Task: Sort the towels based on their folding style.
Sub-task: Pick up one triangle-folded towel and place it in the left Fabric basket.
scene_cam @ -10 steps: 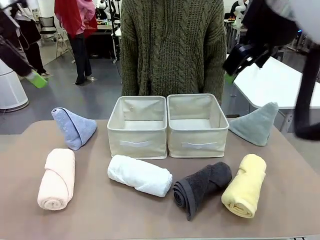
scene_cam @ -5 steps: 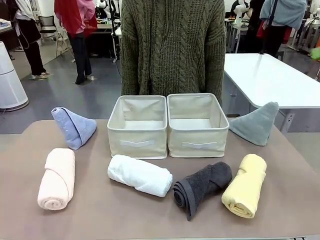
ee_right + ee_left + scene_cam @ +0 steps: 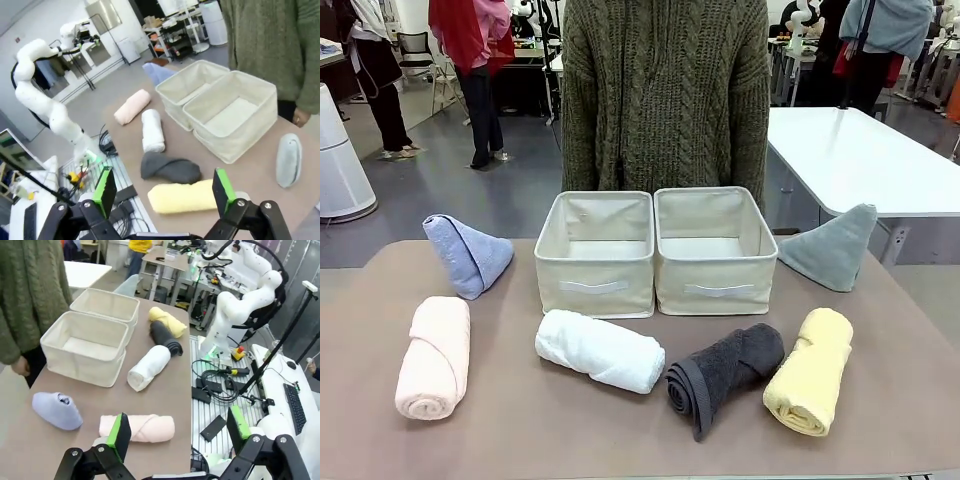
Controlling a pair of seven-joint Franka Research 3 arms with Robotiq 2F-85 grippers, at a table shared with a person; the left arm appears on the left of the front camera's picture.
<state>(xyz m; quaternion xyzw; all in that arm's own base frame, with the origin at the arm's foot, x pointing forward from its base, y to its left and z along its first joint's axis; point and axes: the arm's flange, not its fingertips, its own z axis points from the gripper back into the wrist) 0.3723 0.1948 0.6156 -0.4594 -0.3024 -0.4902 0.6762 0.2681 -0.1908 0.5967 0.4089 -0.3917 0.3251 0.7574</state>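
Left claw point(image 3: 178, 430) spread wide, empty, hanging high off its end of the surface point(image 3: 520, 430). Right claw point(image 3: 164, 186) likewise spread, holding nothing.

Pink roll point(image 3: 137, 427) is nearest the left claw, just ahead and below. Its long axis runs along the line between the pads, so the wrist likely needs a quarter turn to pinch across it. Yellow roll point(image 3: 190, 196) lies the same way beneath the right claw.

Count: six towels, all on the surface, none binned.
- Four rolls: pink roll, white roll point(image 3: 600, 350), dark grey roll point(image 3: 722, 375), yellow roll.
- Two cones: light blue cone point(image 3: 468, 255), grey-teal cone point(image 3: 832, 248).

Two beige bins point(image 3: 595, 285), side by side, both empty.
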